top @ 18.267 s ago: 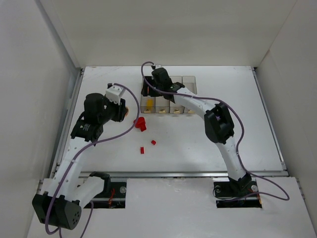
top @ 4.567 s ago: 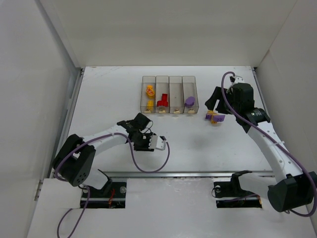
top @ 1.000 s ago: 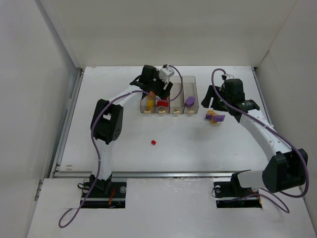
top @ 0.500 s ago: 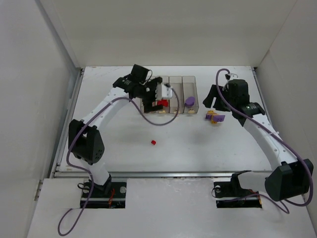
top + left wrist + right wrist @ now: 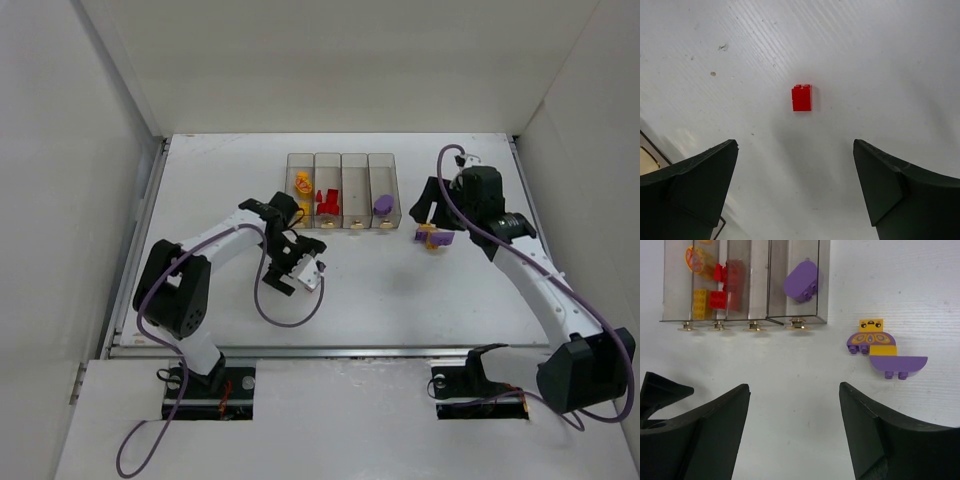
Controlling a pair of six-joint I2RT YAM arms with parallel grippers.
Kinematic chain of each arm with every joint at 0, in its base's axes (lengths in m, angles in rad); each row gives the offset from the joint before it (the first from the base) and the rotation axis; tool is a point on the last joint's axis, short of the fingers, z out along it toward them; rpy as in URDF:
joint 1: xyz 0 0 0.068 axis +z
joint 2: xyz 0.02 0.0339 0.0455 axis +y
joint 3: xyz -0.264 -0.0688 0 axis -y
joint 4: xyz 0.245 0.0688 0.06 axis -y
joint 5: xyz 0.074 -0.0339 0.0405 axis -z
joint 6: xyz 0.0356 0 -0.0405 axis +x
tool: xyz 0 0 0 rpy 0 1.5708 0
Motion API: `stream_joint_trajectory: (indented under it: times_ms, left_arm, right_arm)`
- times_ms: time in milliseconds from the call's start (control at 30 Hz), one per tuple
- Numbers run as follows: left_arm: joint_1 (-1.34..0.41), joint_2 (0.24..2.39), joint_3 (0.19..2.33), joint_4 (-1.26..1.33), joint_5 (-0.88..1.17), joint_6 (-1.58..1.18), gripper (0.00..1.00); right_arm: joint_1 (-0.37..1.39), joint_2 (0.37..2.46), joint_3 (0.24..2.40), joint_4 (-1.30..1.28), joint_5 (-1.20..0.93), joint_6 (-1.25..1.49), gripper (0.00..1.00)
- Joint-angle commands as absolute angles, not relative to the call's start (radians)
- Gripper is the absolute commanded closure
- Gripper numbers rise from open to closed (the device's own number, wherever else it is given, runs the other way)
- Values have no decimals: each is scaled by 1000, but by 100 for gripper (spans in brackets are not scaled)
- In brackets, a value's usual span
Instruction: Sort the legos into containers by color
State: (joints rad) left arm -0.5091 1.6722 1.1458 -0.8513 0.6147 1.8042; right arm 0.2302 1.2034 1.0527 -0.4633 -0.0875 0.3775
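Legos point(image 5: 327, 200) in three colours, some binned, some loose. In the containers point(image 5: 758, 290), a row of four clear bins at 12 o'clock on the white counter point(image 5: 400, 300): yellow pieces point(image 5: 699, 260) in the leftmost bin, red pieces point(image 5: 732, 275) in the second, one rounded purple piece point(image 5: 802, 281) in the rightmost. Tan knob point(image 5: 756, 329) at the 6 o'clock end of each bin. Loose on the counter, at 3 o'clock from the row's near end and apart from it: purple-and-yellow cluster point(image 5: 880, 347), lying flat, with a half-round purple plate on its 5 o'clock side. Right tool point(image 5: 793, 387): released, jaws spread wide, grasping nothing; in its own wrist view, frames the row at 11 o'clock and the cluster at 2 o'clock, beyond the right finger and untouched. Loose too: small red lego point(image 5: 801, 97), alone on the counter, at 12 o'clock from the left tool point(image 5: 794, 146), ahead of both fingers and touching neither. Left tool: released as well, jaws wide apart, points down at the counter, at 7 o'clock from the row in the top view. From above, small red lego hidden under the left wrist.
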Motion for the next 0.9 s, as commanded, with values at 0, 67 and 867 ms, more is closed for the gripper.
stream_joint_trajectory:
  times_ms: [0,67,867]
  left_arm:
    - [-520,1647,1115,-805,660,1861,0]
    - [-549,1663,1104,-805,621,1832,1]
    - [-664,1735,1032,-657,520,1629,66]
  right_arm:
    - [235,1160,1022,-446,-91,383,22]
    - [235,1151,1011,-437,-80,383,22]
    - [235,1192,1040,-437,-58,374,22]
